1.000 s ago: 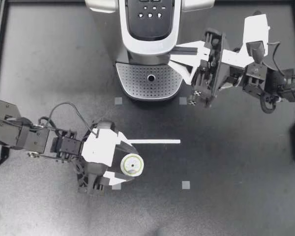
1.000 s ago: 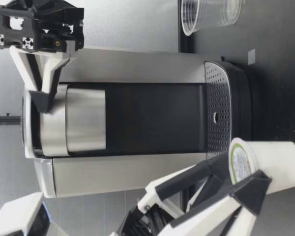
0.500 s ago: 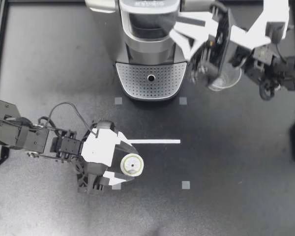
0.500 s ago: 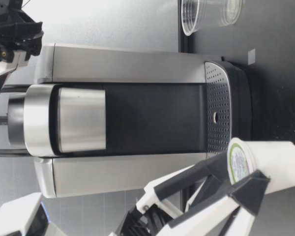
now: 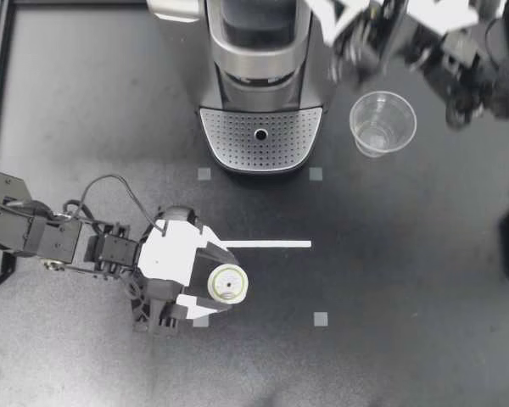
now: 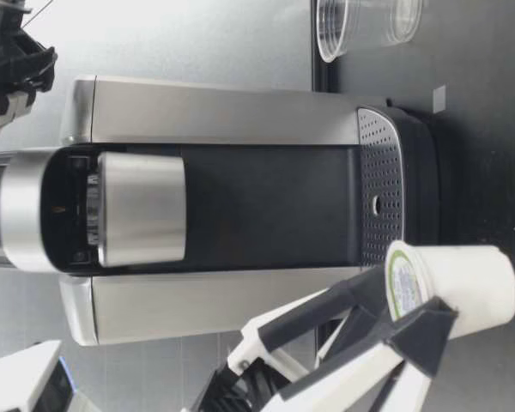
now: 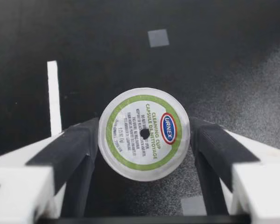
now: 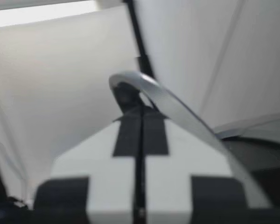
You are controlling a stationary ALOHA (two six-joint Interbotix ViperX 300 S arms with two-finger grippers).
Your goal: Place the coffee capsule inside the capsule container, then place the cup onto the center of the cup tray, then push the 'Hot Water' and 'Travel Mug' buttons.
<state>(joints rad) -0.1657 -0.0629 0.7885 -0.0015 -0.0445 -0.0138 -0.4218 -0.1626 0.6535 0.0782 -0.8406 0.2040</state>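
The white coffee capsule (image 5: 228, 284) with its green-ringed lid sits between the fingers of my left gripper (image 5: 221, 282), which is shut on it, front left of the machine. In the low view the capsule (image 6: 455, 287) hangs just off the table. In the left wrist view both fingers (image 7: 74, 149) press the capsule (image 7: 143, 133) from two sides. My right gripper (image 5: 339, 21) is shut, high beside the coffee machine (image 5: 259, 51). Its closed fingertips (image 8: 141, 109) rest against the silver handle (image 8: 177, 112). The machine's head (image 6: 34, 210) stands raised, showing the capsule container (image 6: 79, 210). A clear cup (image 5: 382, 123) stands to the right of the cup tray (image 5: 260, 140).
A white tape line (image 5: 267, 244) runs across the black table just beyond the capsule. Small grey squares (image 5: 321, 319) mark the mat. The table's black frame (image 5: 0, 76) borders the left side, and the cup (image 6: 360, 26) shows beside the machine in the low view.
My right gripper has swung up and back with the machine's handle, and the head has opened. The clear cup is now uncovered. My left gripper has raised the capsule slightly.
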